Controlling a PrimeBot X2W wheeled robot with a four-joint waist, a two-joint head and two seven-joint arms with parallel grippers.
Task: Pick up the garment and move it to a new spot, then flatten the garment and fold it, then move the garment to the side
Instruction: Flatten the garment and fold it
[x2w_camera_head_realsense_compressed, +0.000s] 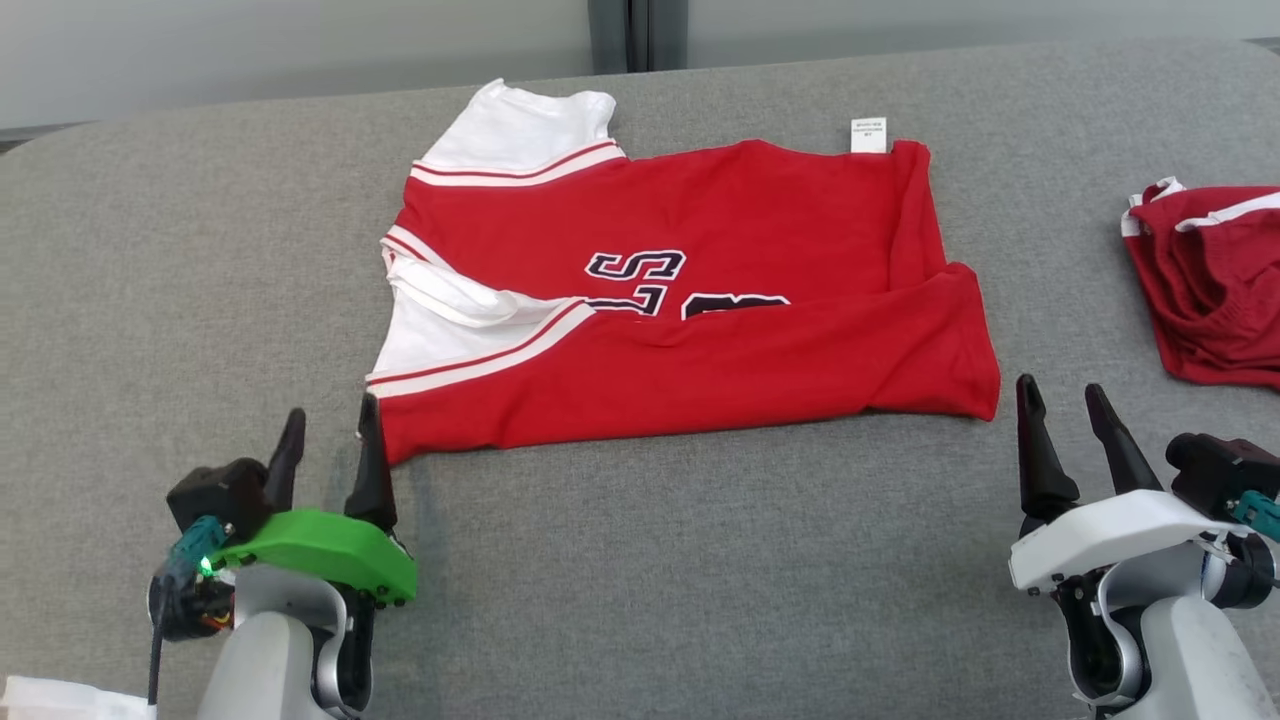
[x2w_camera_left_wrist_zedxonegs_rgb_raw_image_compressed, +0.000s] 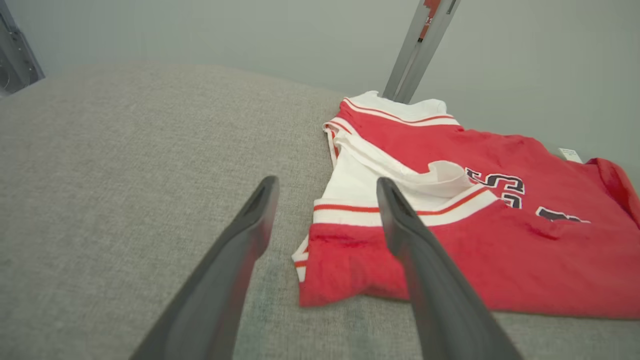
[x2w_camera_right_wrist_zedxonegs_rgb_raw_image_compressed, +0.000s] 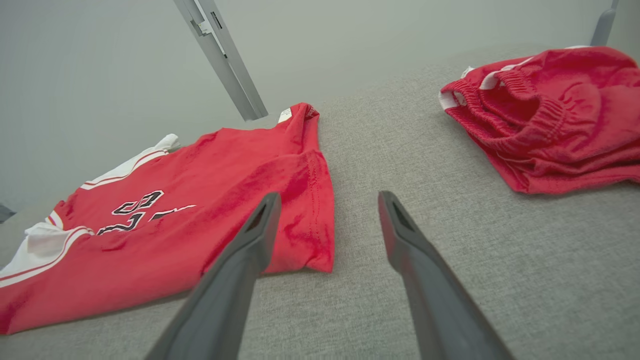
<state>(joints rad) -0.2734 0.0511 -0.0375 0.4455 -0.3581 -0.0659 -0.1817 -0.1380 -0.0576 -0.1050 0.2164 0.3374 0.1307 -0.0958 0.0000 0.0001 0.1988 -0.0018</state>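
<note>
Red jersey (x2w_camera_head_realsense_compressed: 700, 365) lies folded on grey weave (x2w_camera_head_realsense_compressed: 650, 570); left end effector (x2w_camera_head_realsense_compressed: 331, 405) and right end effector (x2w_camera_head_realsense_compressed: 1060, 386) spread.

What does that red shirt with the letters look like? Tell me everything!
The red shirt looks like soft knit cloth, with white sleeves edged in red and white stripes, dark letters half hidden by a fold, and a small white tag at its far edge. Its near part is folded over. It lies flat on the grey cushion. The left gripper and right gripper stand open by its near corners, gripping nothing.
</note>
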